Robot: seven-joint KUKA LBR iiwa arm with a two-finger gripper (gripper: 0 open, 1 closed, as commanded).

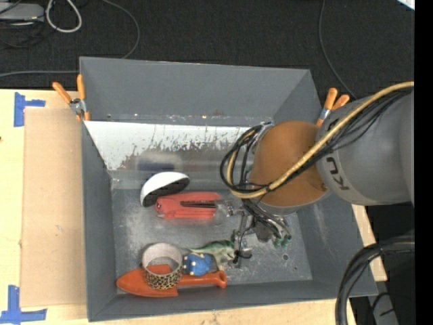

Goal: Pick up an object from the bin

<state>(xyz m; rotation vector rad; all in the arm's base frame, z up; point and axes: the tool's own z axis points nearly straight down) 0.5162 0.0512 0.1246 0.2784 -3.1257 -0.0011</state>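
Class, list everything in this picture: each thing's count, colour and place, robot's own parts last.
bin: one, grey, centre
oval object: one, black and white, bin floor, back left
stapler-like tool: one, red, beside the oval object
tape roll: one, leopard-patterned, front left
scoop: one, orange, under the tape roll
small object: one, blue, right of the tape roll
toy figure: one, green, front middle
arm: one, grey with orange cover, from the right
end effector: one, dark, beside the toy figure
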